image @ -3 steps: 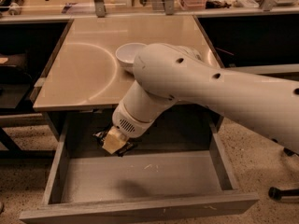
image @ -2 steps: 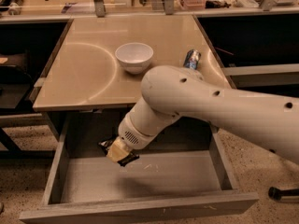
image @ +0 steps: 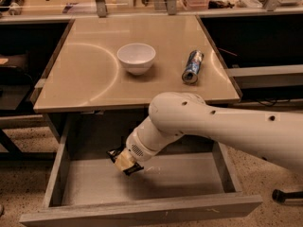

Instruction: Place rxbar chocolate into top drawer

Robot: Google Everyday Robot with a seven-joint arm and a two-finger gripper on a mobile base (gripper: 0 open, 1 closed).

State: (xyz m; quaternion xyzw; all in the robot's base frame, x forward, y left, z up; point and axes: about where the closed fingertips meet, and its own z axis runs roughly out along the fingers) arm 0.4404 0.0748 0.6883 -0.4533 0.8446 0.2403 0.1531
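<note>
— Camera view, lower centre: where is the rxbar chocolate (image: 115, 153)?
— Clamped between the fingers (image: 122, 160) of the gripper (image: 126, 164), inside the open top drawer (image: 142, 207), left of its middle.
— And its look?
— Dark wrapper, with both ends poking out past the fingers.

— How much of the rxbar chocolate (image: 115, 154) shows?
— Two dark ends only. The gripper (image: 126, 163), clamped on it below the worktop's (image: 85, 79) front edge, covers its middle. The lettering is unreadable.
— And the top drawer (image: 142, 212)?
— Its back is hidden under the worktop. The arm (image: 227, 131) runs off the picture's right edge.
</note>
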